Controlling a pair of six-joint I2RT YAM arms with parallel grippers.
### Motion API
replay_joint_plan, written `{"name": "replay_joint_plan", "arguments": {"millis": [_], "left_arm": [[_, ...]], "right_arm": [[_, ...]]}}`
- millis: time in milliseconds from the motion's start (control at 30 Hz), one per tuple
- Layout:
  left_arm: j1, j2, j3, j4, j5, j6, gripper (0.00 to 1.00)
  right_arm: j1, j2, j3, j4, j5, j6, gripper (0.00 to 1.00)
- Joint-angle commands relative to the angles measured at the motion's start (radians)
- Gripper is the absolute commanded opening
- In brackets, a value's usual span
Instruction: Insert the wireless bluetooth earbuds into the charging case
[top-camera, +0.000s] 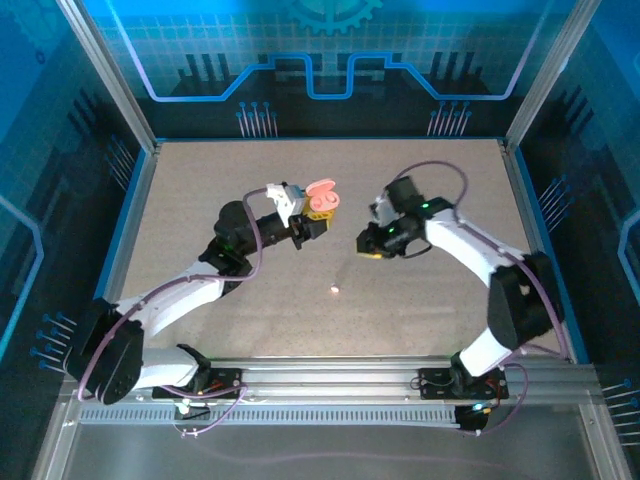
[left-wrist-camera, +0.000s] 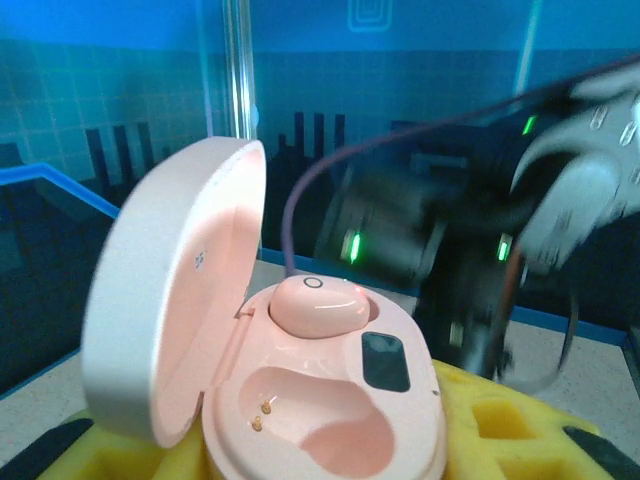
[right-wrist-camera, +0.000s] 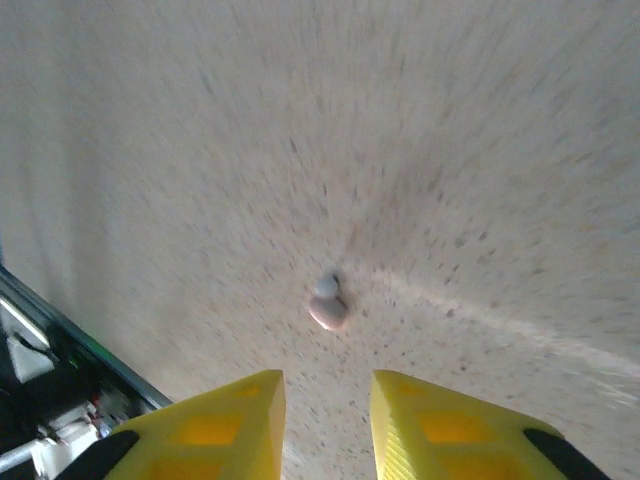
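Note:
A pink pebble-shaped charging case (left-wrist-camera: 400, 410) sits between my left gripper's yellow fingers (left-wrist-camera: 510, 430) with its lid (left-wrist-camera: 170, 300) swung open to the left. One pink earbud (left-wrist-camera: 318, 305) is seated in the far slot; the near slot (left-wrist-camera: 320, 420) is bare, its gold contacts showing. From above, the case (top-camera: 323, 195) is held up by the left gripper (top-camera: 318, 215). A second pink earbud (right-wrist-camera: 328, 305) lies loose on the table (top-camera: 334, 290). My right gripper (right-wrist-camera: 328, 420) is moving, open, beyond it and to its right, fingers apart, nothing between them.
The right arm's wrist (left-wrist-camera: 470, 250) hangs blurred just beyond the case in the left wrist view. The beige tabletop (top-camera: 200, 190) is walled by an aluminium frame (top-camera: 330, 375) along the near edge and blue panels on the other sides.

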Motion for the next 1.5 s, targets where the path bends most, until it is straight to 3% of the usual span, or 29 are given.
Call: {"name": "replay_joint_plan", "arguments": {"millis": [0,200,500,667,1067,1467], "left_arm": [[0.009,-0.049,-0.001,-0.05,-0.026,0.038,0.31],[0.01,-0.083,0.004,-0.083,-0.036,0.051,0.31],[0.011,-0.1,0.008,-0.097,-0.045,0.056,0.31],[0.011,-0.099,0.01,-0.098,-0.044,0.055,0.31],[0.013,-0.1,0.008,-0.106,-0.054,0.062,0.32],[0.017,-0.089,0.015,-0.102,-0.052,0.06,0.32]], "right_arm": [[0.088,0.059,-0.003,0.047,-0.01,-0.011,0.31],[0.177,0.167,0.058,-0.009,0.121,-0.1,0.33],[0.266,0.202,0.076,-0.026,-0.01,-0.126,0.31],[0.311,0.243,0.084,-0.009,-0.007,-0.089,0.32],[0.285,0.27,0.083,0.015,0.159,-0.012,0.37],[0.246,0.32,0.162,0.038,0.197,0.008,0.37]]}}
